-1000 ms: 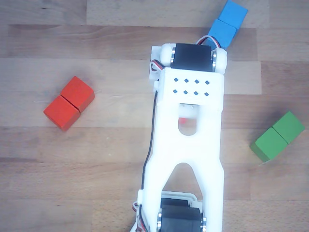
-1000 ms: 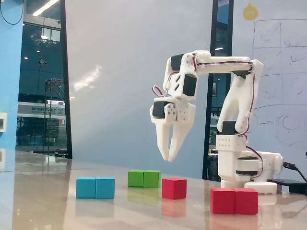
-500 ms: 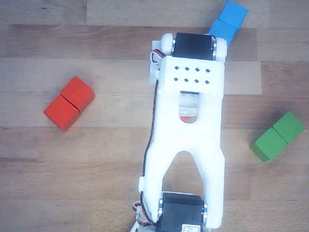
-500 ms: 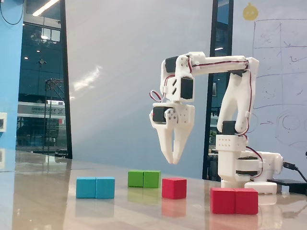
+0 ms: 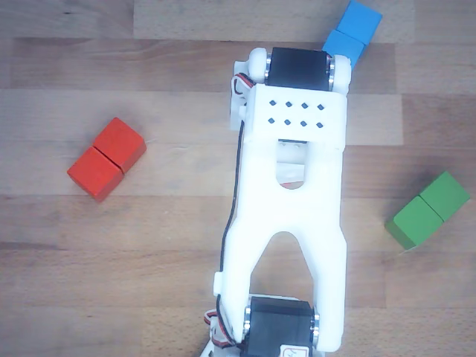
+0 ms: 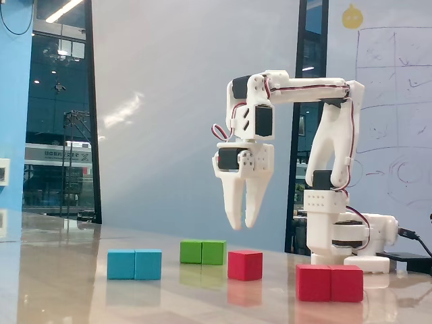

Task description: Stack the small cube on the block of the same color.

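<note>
1. In the fixed view we are seeing the gripper (image 6: pixel 243 225) hanging well above the table, fingers pointing down. The tips are standing only a narrow gap apart, close to closed, and we are seeing nothing held between them.

2. We are locating the small cube (image 6: pixel 245 264) on the table (image 6: pixel 61 283) in the fixed view, below the fingertips and slightly toward 5 o'clock from them. It is standing apart from every other block. In the other view the white arm is covering it, so we cannot place it there.

3. We are locating the block (image 6: pixel 329 283) at about 4 o'clock from the cube in the fixed view, near but not touching. In the other view the same block (image 5: pixel 106 158) is lying at 9 o'clock from the arm, its seam running across its middle.

4. We are noting two distractors: the blue block (image 6: pixel 134 264) and the green block (image 6: pixel 202 252), both lying at 9 to 10 o'clock from the cube in the fixed view.

5. We are judging the step in hand to be the approach to the cube. To do it well, we are recommending:
   - opening the fingers wider than the cube before descending;
   - centring the tips over the cube, not over its edge;
   - squaring the fingers to two opposite faces;
   - descending vertically, so that neither fingertip nudges the cube toward the block.
</note>
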Robot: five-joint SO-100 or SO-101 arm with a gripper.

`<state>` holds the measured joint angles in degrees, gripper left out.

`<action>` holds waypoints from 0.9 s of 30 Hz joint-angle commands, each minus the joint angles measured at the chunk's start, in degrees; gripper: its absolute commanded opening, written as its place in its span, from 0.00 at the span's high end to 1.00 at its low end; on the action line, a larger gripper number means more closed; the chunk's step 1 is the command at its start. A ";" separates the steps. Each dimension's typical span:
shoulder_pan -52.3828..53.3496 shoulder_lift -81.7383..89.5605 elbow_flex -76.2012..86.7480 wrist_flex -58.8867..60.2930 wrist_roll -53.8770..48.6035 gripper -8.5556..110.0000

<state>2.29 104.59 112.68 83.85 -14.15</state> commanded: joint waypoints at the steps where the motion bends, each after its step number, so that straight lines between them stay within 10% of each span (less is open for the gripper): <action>1: 0.09 0.53 -5.10 0.88 -0.35 0.77; 27: -0.35 0.35 2.20 2.72 -1.14 0.72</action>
<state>2.29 104.59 115.22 86.40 -14.85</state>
